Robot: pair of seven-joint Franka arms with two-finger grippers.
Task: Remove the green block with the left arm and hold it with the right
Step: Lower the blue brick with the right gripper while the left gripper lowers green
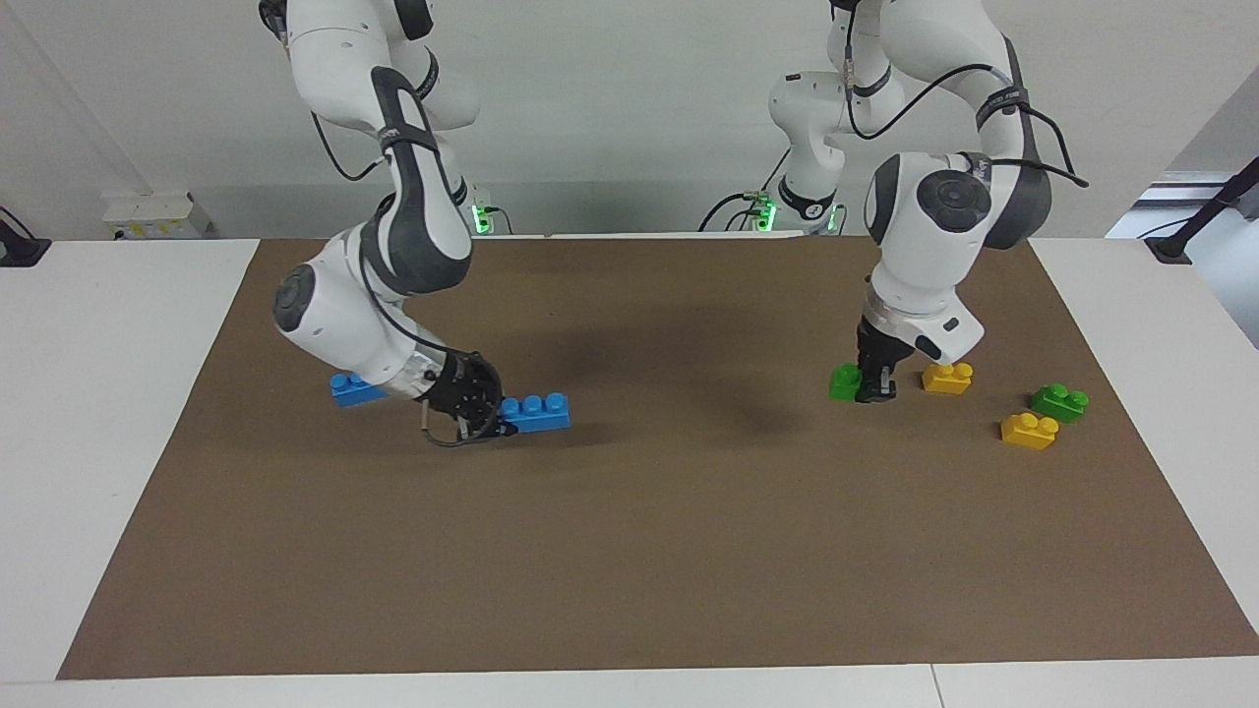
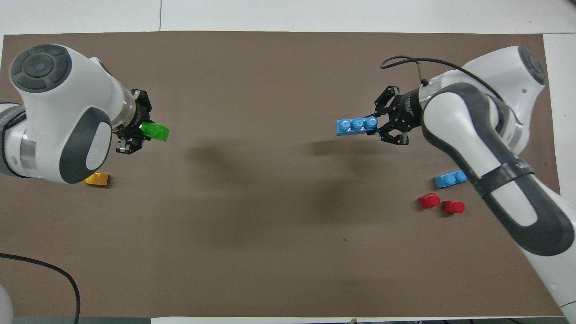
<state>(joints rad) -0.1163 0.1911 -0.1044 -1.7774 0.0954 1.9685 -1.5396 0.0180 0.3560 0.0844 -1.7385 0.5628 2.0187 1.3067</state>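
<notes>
My left gripper [image 1: 873,393] is shut on the green block [image 1: 844,382], a small bright green brick, and holds it well above the brown mat toward the left arm's end. From overhead the green block [image 2: 155,131] sticks out from the left gripper [image 2: 145,130]. My right gripper [image 1: 495,421] is shut on one end of a blue three-stud brick [image 1: 537,411] and holds it well above the mat toward the right arm's end. Overhead, that blue brick [image 2: 355,125] points away from the right gripper [image 2: 377,125] toward the table's middle.
A second green brick [image 1: 1059,401] and another yellow brick [image 1: 1029,431] lie near the left arm's end. Another blue brick [image 2: 450,179] and two red blocks [image 2: 429,200] lie near the right arm's end, partly covered by the right arm. The brown mat [image 1: 629,551] covers the table.
</notes>
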